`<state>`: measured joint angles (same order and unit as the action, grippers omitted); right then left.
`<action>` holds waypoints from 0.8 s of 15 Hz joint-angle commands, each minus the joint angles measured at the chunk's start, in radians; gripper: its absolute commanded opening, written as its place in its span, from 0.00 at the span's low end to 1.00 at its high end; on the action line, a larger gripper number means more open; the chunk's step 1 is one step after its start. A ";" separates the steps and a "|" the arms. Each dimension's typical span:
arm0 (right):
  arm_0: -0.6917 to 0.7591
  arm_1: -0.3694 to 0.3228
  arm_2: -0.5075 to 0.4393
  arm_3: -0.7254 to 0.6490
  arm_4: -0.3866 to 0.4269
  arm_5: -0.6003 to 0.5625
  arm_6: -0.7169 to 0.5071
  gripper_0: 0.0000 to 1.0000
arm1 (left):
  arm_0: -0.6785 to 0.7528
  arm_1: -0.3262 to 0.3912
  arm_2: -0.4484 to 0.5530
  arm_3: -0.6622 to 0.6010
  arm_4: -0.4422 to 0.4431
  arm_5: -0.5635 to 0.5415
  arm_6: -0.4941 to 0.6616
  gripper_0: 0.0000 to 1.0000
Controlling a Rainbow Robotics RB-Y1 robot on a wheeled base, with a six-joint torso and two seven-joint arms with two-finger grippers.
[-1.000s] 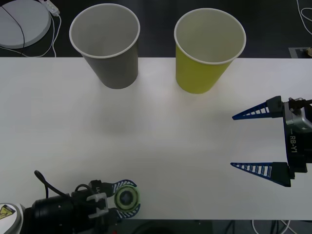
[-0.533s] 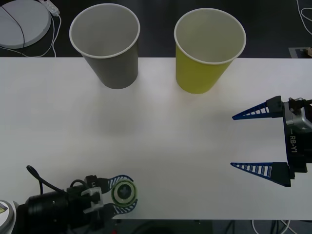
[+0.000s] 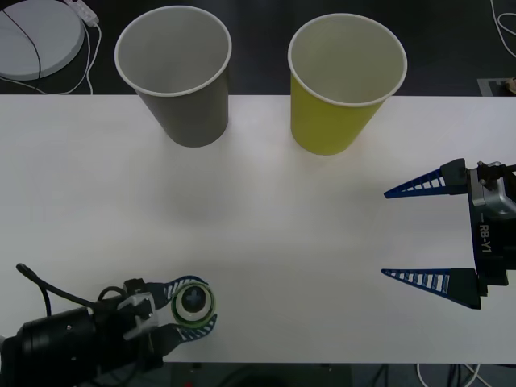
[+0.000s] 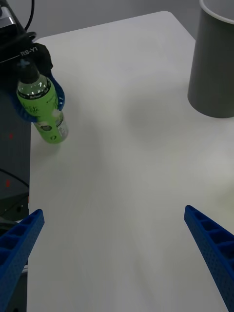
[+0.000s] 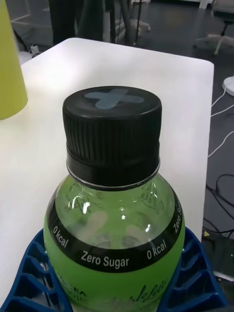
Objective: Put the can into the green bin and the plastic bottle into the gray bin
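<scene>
- Left gripper [image 3: 192,310] sits at the near left corner of the table [image 3: 266,218], fingers [image 5: 195,280] clamped on the bottle [image 3: 193,300] at its body, below the shoulder band.
- Bottle: small, bright green, clear liquid inside, black ribbed cap with a pale cross on top, black band reading "Zero Sugar / 0 kcal". The right wrist view shows it [image 4: 41,109] standing roughly upright, leaning slightly, base at or just above the table – can't tell if lifted.
- Long axis near vertical, cap up; front view looks almost straight down on the cap.
- Right gripper [image 3: 427,236] hovers at the right side, mid-depth, fingers spread wide, holding nothing. Well apart from the bottle.
- Key relation: gray bin [image 3: 177,76] lies straight ahead of the left gripper at the far edge, on the same left side. Left arm is the nearer one and already has the bottle.
- Judgement: next move is forward and up, high enough to clear the white rim, then release over the opening.
- Green bin [image 3: 343,85] stands at the far edge, right of the gray bin, a clear gap between them. Both upright; what shows of their insides is bare.
</scene>
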<state>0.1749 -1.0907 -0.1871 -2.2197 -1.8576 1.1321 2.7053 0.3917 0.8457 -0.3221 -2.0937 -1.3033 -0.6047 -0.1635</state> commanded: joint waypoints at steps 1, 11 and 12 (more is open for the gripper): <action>0.000 0.000 0.000 0.000 0.000 0.000 0.000 1.00 | 0.049 0.019 0.034 -0.072 -0.083 0.048 0.139 0.00; 0.000 0.000 0.000 0.000 0.000 0.000 0.000 1.00 | 0.173 0.019 0.175 -0.200 -0.344 0.233 0.549 0.00; 0.000 0.000 0.000 0.000 0.000 0.000 0.000 1.00 | 0.182 0.018 0.178 -0.206 -0.369 0.263 0.579 0.00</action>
<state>0.1749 -1.0907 -0.1871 -2.2197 -1.8576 1.1321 2.7053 0.5672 0.8646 -0.1467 -2.2946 -1.6531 -0.3632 0.3926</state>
